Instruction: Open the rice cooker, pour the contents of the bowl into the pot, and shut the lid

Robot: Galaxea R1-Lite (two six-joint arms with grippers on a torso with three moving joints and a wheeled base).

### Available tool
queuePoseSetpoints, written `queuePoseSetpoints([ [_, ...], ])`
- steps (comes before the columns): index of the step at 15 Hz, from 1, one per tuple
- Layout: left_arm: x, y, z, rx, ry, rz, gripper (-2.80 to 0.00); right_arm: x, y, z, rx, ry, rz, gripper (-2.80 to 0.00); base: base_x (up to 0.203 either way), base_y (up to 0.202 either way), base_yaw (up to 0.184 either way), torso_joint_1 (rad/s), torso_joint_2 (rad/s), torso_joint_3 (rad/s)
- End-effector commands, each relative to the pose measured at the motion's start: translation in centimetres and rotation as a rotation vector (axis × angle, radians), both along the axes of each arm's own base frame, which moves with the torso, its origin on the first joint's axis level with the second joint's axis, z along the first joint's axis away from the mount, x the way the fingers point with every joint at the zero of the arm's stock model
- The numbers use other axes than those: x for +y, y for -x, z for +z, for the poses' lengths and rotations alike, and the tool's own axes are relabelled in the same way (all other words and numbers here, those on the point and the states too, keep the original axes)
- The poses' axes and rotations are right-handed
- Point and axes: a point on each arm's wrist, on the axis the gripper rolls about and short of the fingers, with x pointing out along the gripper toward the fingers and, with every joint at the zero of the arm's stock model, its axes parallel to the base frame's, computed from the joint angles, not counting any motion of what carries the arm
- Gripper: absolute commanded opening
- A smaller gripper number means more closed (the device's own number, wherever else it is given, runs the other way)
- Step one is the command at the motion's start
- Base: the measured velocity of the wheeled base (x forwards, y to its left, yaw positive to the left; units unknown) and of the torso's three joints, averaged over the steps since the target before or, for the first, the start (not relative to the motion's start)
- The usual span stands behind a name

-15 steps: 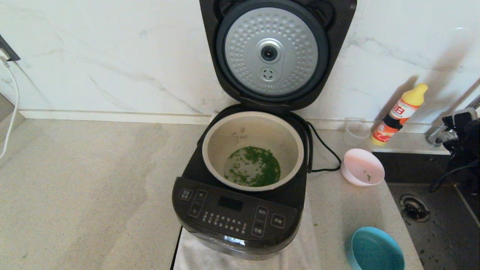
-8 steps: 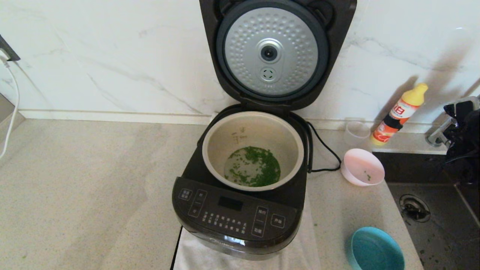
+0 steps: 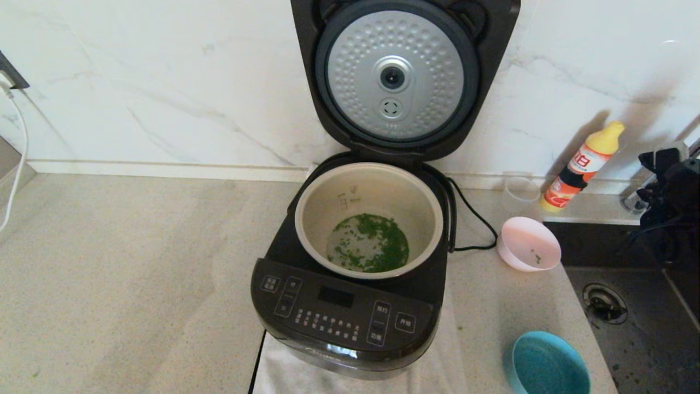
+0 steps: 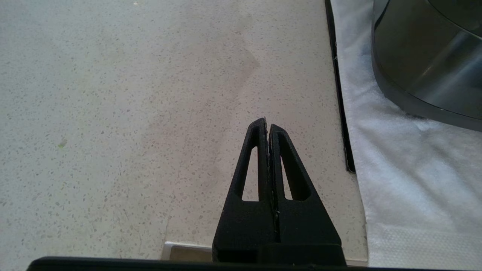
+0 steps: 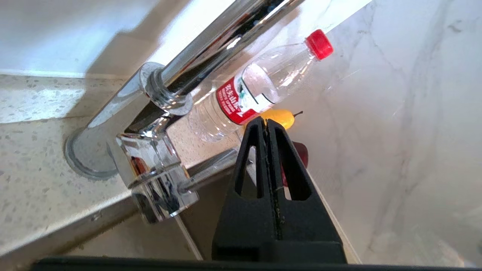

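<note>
Most green bits (image 3: 372,242) lie in the pot (image 3: 369,180); lid (image 3: 404,71) upright.

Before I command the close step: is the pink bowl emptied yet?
Nearly empty. The bowl sits upright on the counter right of the rice cooker with only a few green bits inside; the heap lies in the pot.

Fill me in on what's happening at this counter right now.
Nothing is being handled. The rice cooker has its lid up, green bits lie in the pot, and the nearly empty pink bowl sits beside it. The right gripper is shut by the faucet; the left gripper is shut over the countertop.
</note>
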Motion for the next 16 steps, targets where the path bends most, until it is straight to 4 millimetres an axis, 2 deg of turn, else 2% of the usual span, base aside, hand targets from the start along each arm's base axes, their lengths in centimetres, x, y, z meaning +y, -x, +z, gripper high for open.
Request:
queuePoseSetpoints([
  [1,0.0,0.0,0.0,0.002,0.000,0.000,-2.80,-0.4,-0.7,-0.9,0.005,0.000,-0.006,-2.80,0.000,0.000,0.000,0.000,0.00,0.000],
  [11,0.0,0.0,0.0,0.000,0.000,0.000,-2.80,-1.5,-2.0,-1.4,-0.011,-0.010,-0.022,-2.80,0.000,0.000,0.000,0.000,0.00,0.000],
  [16,0.0,0.0,0.0,0.000,0.000,0.000,-2.80,-1.1,-3.0,-0.3,-0.093,-0.011,0.004,-2.80,0.000,0.000,0.000,0.000,0.00,0.000],
])
